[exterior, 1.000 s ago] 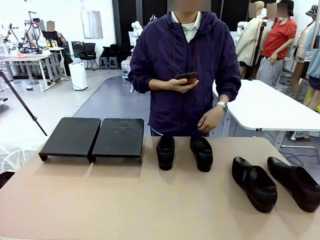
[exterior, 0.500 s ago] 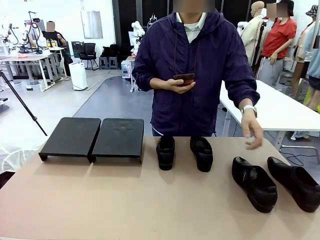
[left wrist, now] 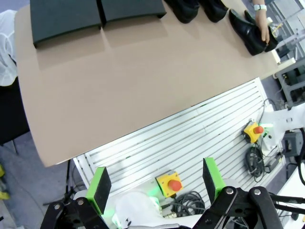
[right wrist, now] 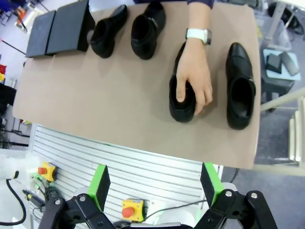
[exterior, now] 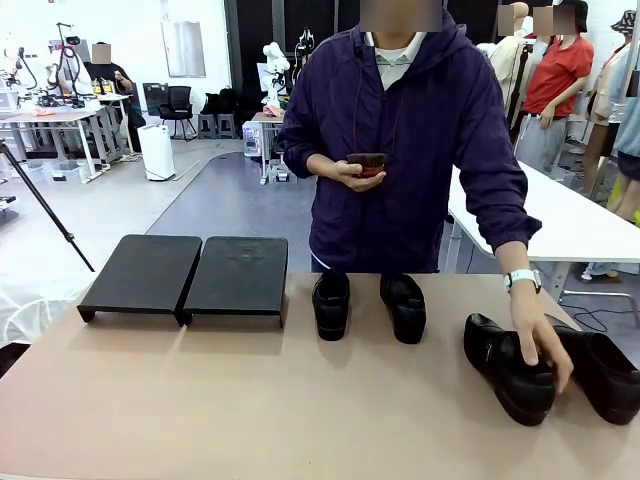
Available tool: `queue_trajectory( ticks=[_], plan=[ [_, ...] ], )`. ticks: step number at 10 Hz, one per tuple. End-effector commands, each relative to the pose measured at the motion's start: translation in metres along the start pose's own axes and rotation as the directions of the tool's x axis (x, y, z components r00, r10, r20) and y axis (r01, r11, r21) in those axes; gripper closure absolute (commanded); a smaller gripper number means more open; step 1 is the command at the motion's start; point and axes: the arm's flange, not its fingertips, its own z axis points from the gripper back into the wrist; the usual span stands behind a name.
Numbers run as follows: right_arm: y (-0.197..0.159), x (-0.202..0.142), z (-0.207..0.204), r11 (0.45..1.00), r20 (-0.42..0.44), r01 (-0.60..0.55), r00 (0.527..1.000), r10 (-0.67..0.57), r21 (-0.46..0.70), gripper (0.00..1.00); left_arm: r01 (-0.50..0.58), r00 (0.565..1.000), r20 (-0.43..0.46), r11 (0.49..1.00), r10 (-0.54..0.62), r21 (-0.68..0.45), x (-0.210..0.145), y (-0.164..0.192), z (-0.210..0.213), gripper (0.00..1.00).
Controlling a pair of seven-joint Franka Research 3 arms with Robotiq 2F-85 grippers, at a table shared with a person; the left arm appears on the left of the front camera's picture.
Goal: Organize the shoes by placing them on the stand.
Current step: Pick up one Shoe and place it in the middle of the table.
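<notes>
The left gripper (left wrist: 155, 183) and right gripper (right wrist: 155, 185) hang released, jaws wide and empty. All four shoes (exterior: 331, 303) lie on the tabletop (exterior: 250, 400) right of the stand (exterior: 185, 275), none on it. A person's hand (exterior: 540, 345) grasps the third shoe (exterior: 505, 372) out from the stand; a gripper reaching there now could strike that hand. No writing is legible

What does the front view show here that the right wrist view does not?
From the front: the person's torso and raised hand, holding a small brush at chest height. From the right wrist: the right robot hand, open over the slatted base, with a yellow button box below it. Shared: four black shoes on the table, none on the stand, and the person's other hand gripping the second shoe from the right.
</notes>
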Motion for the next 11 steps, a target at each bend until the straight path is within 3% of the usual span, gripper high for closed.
queue_trajectory(
  ticks=[1, 3, 6, 9, 11],
  plan=[
    [-0.014, -0.006, 0.028, 1.0, 0.001, -0.002, 1.0, 0.002, 0.006, 0.0, 0.012, 1.0, -0.001, 1.0, -0.012, -0.007, 0.0, -0.002, 0.0, 0.0],
    [-0.026, -0.041, 0.065, 0.998, -0.033, 0.062, 0.997, -0.063, -0.022, 0.0, 0.012, 1.0, -0.001, 1.0, -0.012, -0.007, 0.0, -0.002, 0.0, 0.0],
    [-0.038, -0.081, 0.087, 0.993, 0.025, 0.117, 0.993, -0.117, -0.02, 0.0, 0.012, 1.0, -0.001, 1.0, -0.012, -0.007, 0.0, -0.002, 0.0, 0.0],
    [-0.039, -0.086, 0.079, 0.994, 0.017, 0.109, 0.994, -0.109, -0.01, 0.0, 0.012, 1.0, -0.001, 1.0, -0.012, -0.007, 0.0, -0.002, 0.0, 0.0],
    [-0.035, -0.066, 0.062, 0.997, -0.006, 0.071, 0.997, -0.071, 0.0, 0.0, 0.012, 1.0, -0.001, 1.0, -0.012, -0.007, 0.0, -0.002, 0.0, 0.0]
  ],
)
